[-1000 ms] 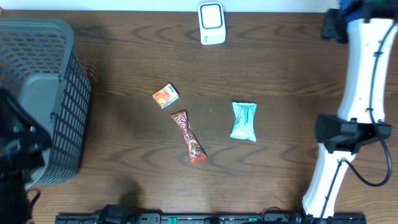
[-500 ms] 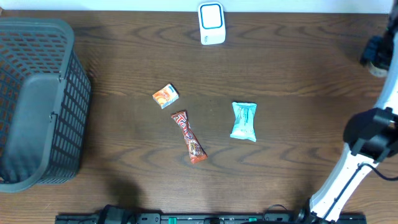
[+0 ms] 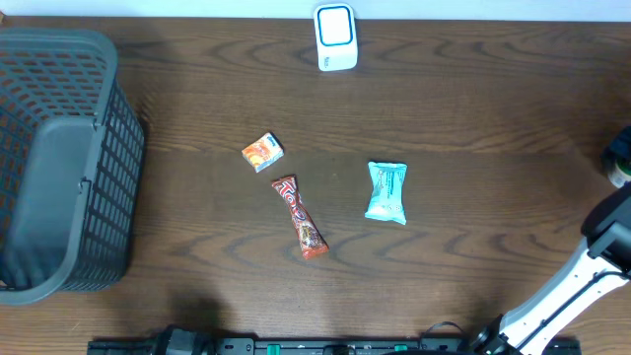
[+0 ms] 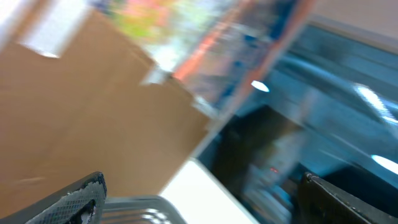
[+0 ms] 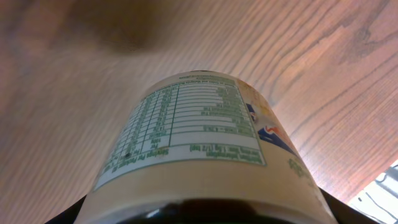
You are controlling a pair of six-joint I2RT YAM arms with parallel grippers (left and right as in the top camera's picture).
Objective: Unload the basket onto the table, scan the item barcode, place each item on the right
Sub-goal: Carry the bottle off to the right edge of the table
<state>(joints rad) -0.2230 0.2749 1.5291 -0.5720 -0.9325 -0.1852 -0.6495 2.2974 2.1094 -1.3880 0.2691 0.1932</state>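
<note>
The item is a cream container [image 5: 199, 137] with a green-printed nutrition label. It fills the right wrist view, tilted above the wooden table, and no barcode shows on the side I see. My right gripper [image 5: 199, 216] is shut on its lower end, with only dark finger edges at the bottom corners. Overhead, that arm [image 3: 603, 247] sits at the far right edge. The white and blue scanner [image 3: 335, 37] stands at the back centre. My left gripper [image 4: 202, 200] is open and empty, facing blurred surroundings off the table; it is out of the overhead view.
A dark mesh basket [image 3: 99, 148] occupies the left side. An orange packet [image 3: 263, 152], a red snack bar [image 3: 300, 217] and a pale blue packet [image 3: 386, 191] lie mid-table. The left wrist view shows a brown cardboard surface [image 4: 81, 112].
My right arm has swung from the back right corner down to the right edge, mostly out of the overhead frame. The left arm, earlier over the basket, has left that view.
</note>
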